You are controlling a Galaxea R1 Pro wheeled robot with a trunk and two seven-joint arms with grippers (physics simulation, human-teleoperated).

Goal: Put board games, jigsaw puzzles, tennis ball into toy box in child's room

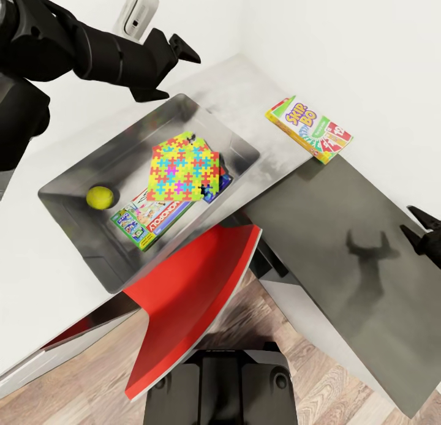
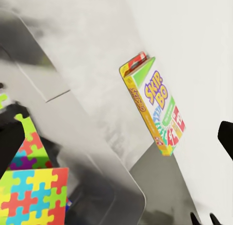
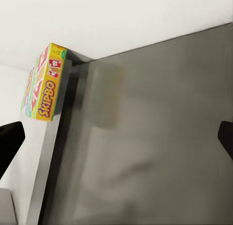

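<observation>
Near the front of the table (image 1: 37, 272), the toy box (image 1: 67, 195) holds the ball (image 1: 99, 196), the "MONOPOLY" box (image 1: 150, 217) and the puzzles (image 1: 182, 168). The "SKIP-BO" box (image 1: 309, 130) lies at the pale top's far edge, beside the drop to the dark section; a clumsy grab could knock it off. Both the left gripper (image 1: 174, 67) and the right gripper (image 1: 419, 227) are wide and empty.

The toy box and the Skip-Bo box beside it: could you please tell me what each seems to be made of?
The toy box looks like smooth grey plastic or metal; its walls show a soft, blurry sheen, so which one stays open. The Skip-Bo box looks like printed cardboard: flat faces, sharp folded edges and glossy colour graphics, though as a render this is only an impression.
</observation>
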